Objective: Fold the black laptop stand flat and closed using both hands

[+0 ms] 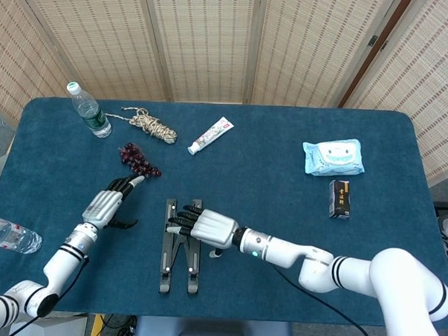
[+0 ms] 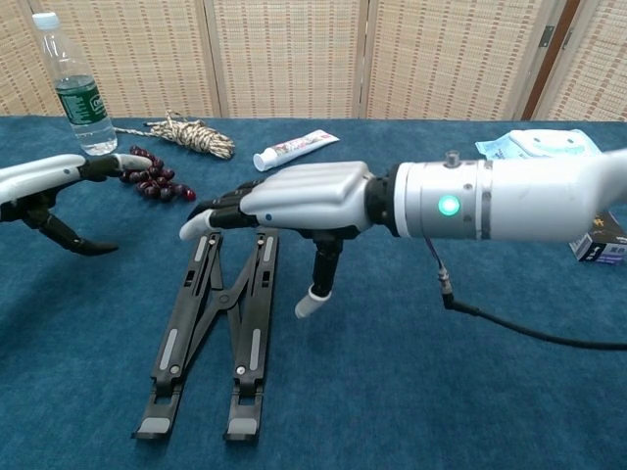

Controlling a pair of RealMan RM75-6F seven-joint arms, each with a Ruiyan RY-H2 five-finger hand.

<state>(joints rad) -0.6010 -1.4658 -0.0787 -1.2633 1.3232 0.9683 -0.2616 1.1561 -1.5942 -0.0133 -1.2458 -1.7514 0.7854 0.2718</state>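
Note:
The black laptop stand [image 1: 179, 249] lies flat on the blue table, its two rails close together in a narrow V joined by crossed links [image 2: 223, 311]. My right hand [image 1: 206, 227] is over the stand's far end, palm down, fingers stretched out to the left and holding nothing. In the chest view the right hand [image 2: 294, 199] hovers just above the rail tops with its thumb pointing down beside the right rail. My left hand [image 1: 111, 202] is well to the left of the stand, near the grapes, fingers extended and empty, the same left hand [image 2: 61, 174] showing at the chest view's left edge.
Grapes [image 1: 139, 160], a rope coil [image 1: 153, 125] and an upright water bottle [image 1: 88, 110] stand at the back left. A toothpaste tube [image 1: 210, 135] lies mid-back. A wipes pack [image 1: 333, 158] and a black box [image 1: 341, 199] are at the right. Another bottle [image 1: 9, 237] lies at the left edge.

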